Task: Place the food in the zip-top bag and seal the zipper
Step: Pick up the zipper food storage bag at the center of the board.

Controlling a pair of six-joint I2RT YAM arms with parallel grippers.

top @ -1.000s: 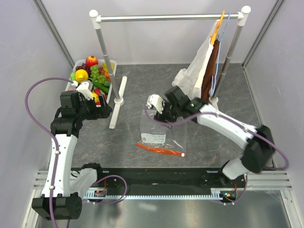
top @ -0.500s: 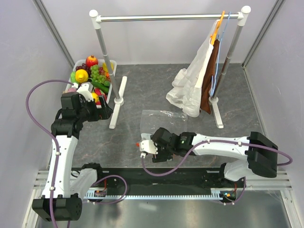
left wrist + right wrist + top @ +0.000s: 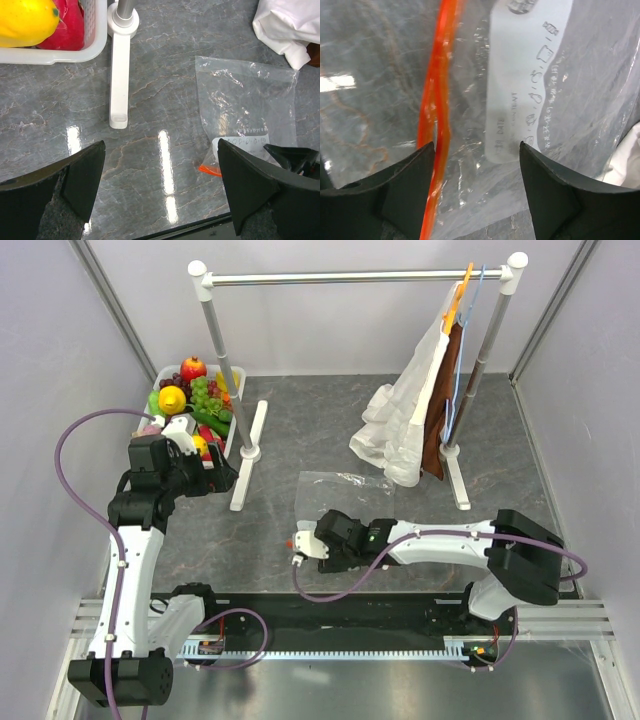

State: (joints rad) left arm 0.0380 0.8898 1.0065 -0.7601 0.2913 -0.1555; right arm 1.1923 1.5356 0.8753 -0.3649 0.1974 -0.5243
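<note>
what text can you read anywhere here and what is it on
"CONTENT": printed sideways on the white label of the bag, faint.
"DATE": same label, fainter, a likely reading only.
Other marks on the label, seemingly Chinese or Japanese characters and a round stamp: too blurred to read.
Left wrist view: the label's line of print is too small to read.
Top view: nothing legible.

Most of the zipper (image 3: 291,541) under the right end effector (image 3: 304,548), its slider perhaps hidden too.
</note>
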